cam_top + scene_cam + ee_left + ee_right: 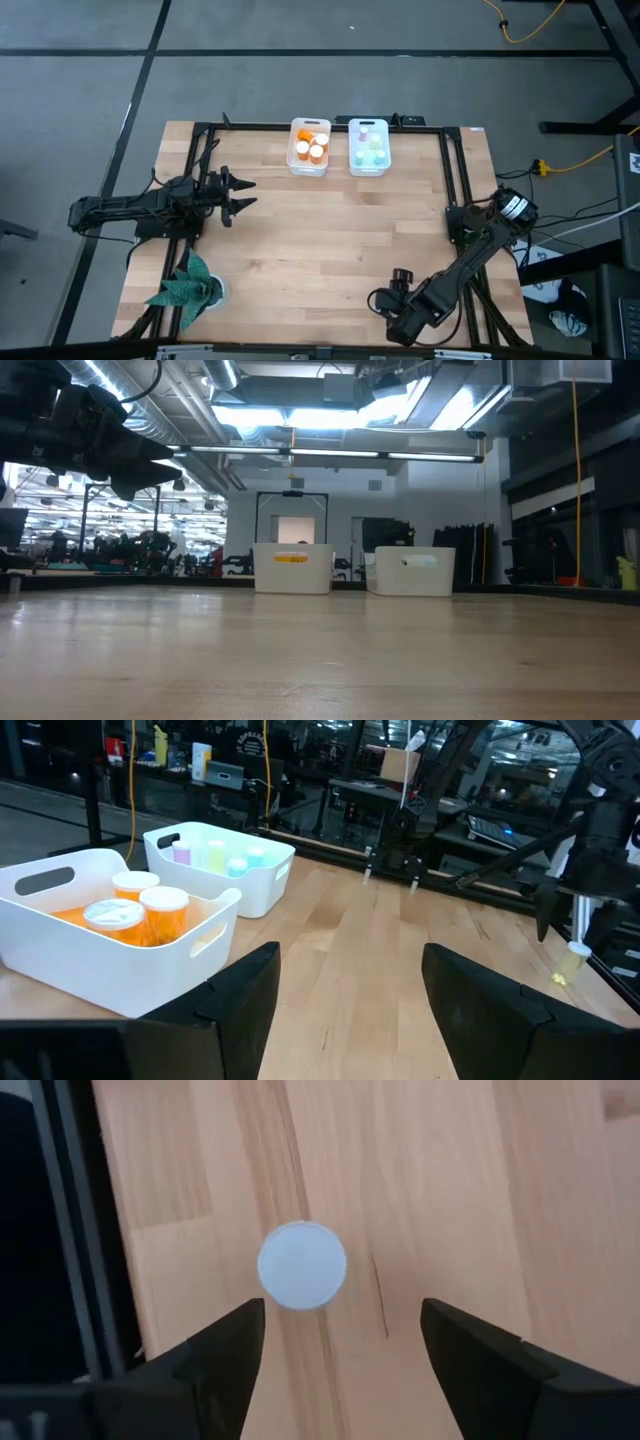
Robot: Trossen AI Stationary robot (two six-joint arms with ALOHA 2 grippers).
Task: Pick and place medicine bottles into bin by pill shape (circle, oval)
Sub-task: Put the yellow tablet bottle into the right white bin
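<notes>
- Surface [330, 240]: light wood, black frame round edges.
- Left bin [310, 146]: white, far edge; holds orange bottles [311, 143] w/ white caps.
- Right bin [369, 146]: white, just beside left bin; holds pale green/clear bottles [369, 150].
- Left pincer [243, 193]: open, empty, raised over surface's left side, well apart from bins.
- Right pincer [340, 1350]: open, empty, near front right edge, pointing down over white-capped bottle [302, 1265] standing on the wood; no contact.
</notes>
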